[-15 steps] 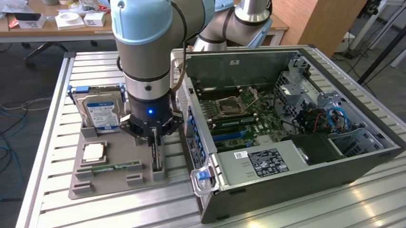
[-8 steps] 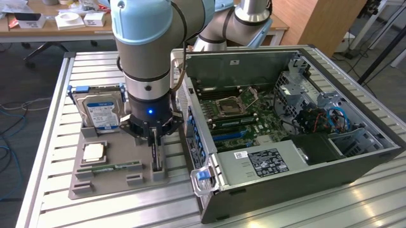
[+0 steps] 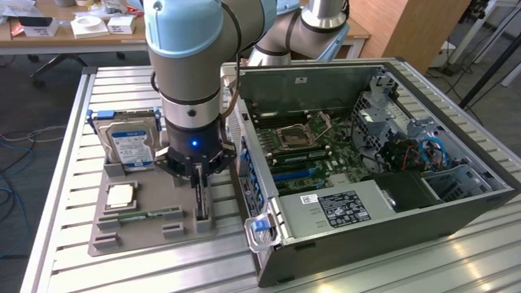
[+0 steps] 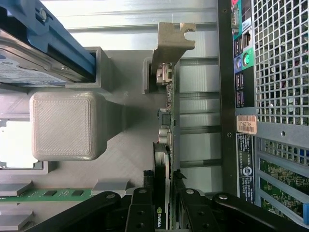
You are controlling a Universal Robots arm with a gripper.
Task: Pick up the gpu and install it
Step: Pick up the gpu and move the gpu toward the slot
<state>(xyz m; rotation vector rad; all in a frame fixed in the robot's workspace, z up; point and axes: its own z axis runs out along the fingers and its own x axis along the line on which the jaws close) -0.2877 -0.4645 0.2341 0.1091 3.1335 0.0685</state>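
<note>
So, the gripper [image 3: 200, 184] is parked low over the grey 3D-printed parts tray [image 3: 138, 241]. The tray is laid on the slatted aluminium table [image 3: 65, 256] just beside the open PC case [image 3: 391, 235], on the exterior view's left of it.

The gpu [image 4: 169, 123] is stood on its long edge in a slot of that tray, on the side nearest the case. Its pale metal bracket [image 4: 170, 43] is at the end away from the grip and is tucked against a grey holder post of the tray. In the wrist view the two black fingers [image 4: 141, 210] are seen one on each face of the card and closed in against it, so the gpu is pinched near its bracket-less end. A bit of green Nvidia logo can be made out right between them. The card isn't lifted; in the exterior view its lower edge is seated down on the tray.

Other stuff on the tray:
- A hard drive [image 3: 130, 143] with a blue label is propped upright at the far end in the exterior view.
- A CPU [image 3: 121, 195] is laid flat in its pocket.
- A green memory stick [image 3: 146, 215] is slotted just in front of the CPU.

None of them is touched by the gripper.

Inside the case the motherboard [image 3: 318, 152] is exposed, and a labelled power supply [image 3: 338, 207] is mounted along the near wall. The case's rear port panel [image 4: 241, 63] is seen just beside the gpu in the wrist view.
</note>
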